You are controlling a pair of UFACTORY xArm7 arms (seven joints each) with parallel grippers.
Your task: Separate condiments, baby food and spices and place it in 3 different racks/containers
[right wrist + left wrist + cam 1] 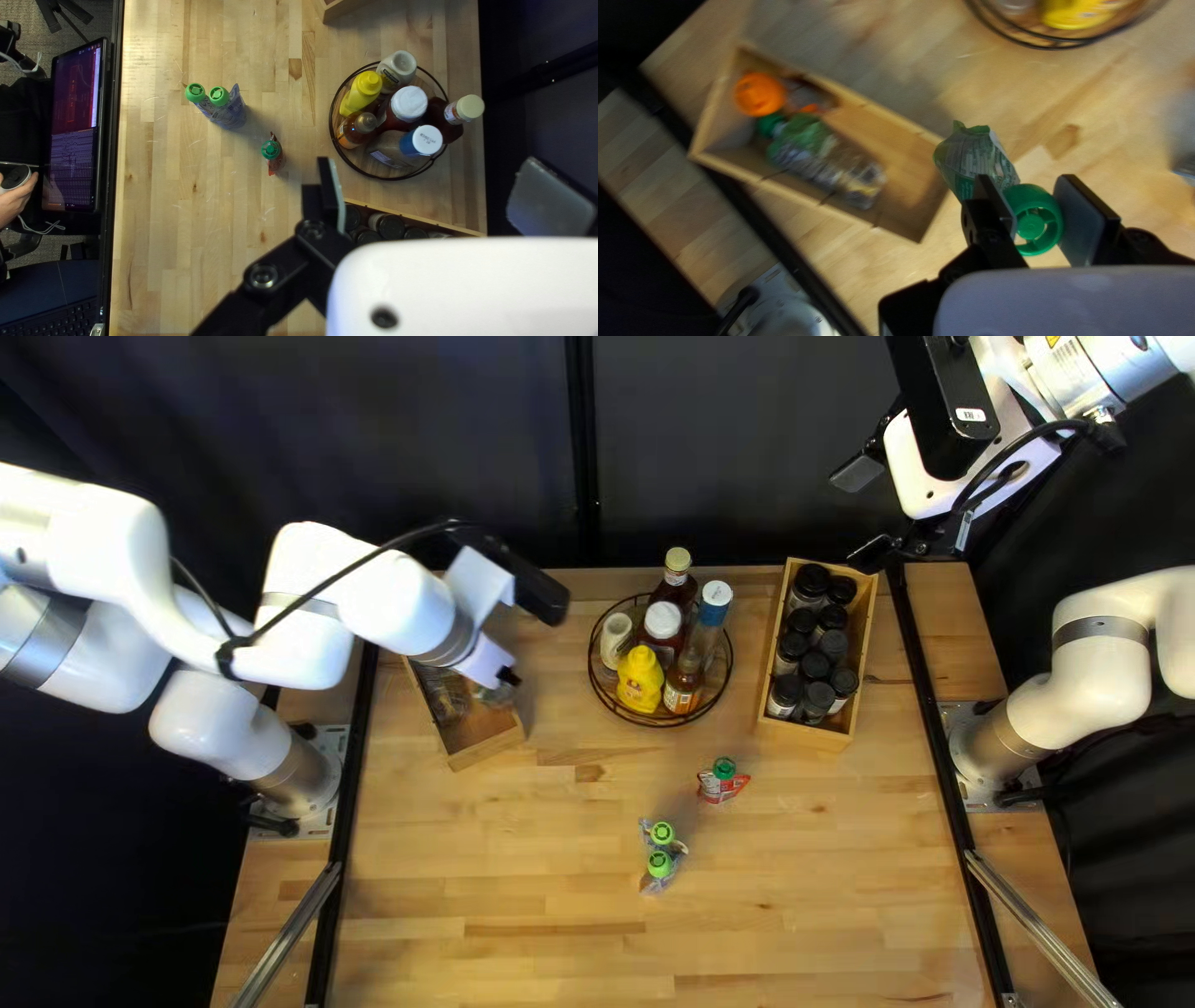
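Green plastic tops the task's pouch in my left gripper (507, 675): its jaws pinch the cap (1033, 219) from both sides, and the baby food pouch (974, 158) sticks out ahead of them. Beside those jaws stands the left wooden box (909, 180), where an orange cap (758, 94) and a patterned pouch with its own green cap (828, 162) lie at the end far from the jaws. My right gripper (864, 514) has its jaws spread wide, near the far end of the right wooden box (803, 732) with its dark-lidded spice jars (812, 581). Ahead of the right jaws is the round wire rack (389, 180), loaded with condiments, among them a yellow bottle (361, 93) and one with a blue-and-white cap (425, 140). Also ahead of them, on the surface (205, 249), stands a red pouch (273, 149), green cap upward; farther from the jaws, two pouches with light green caps (227, 115) stand close together. Well apart from the right jaws, past the table's edge, a person's hand (15, 199) shows beside a screen (75, 124).
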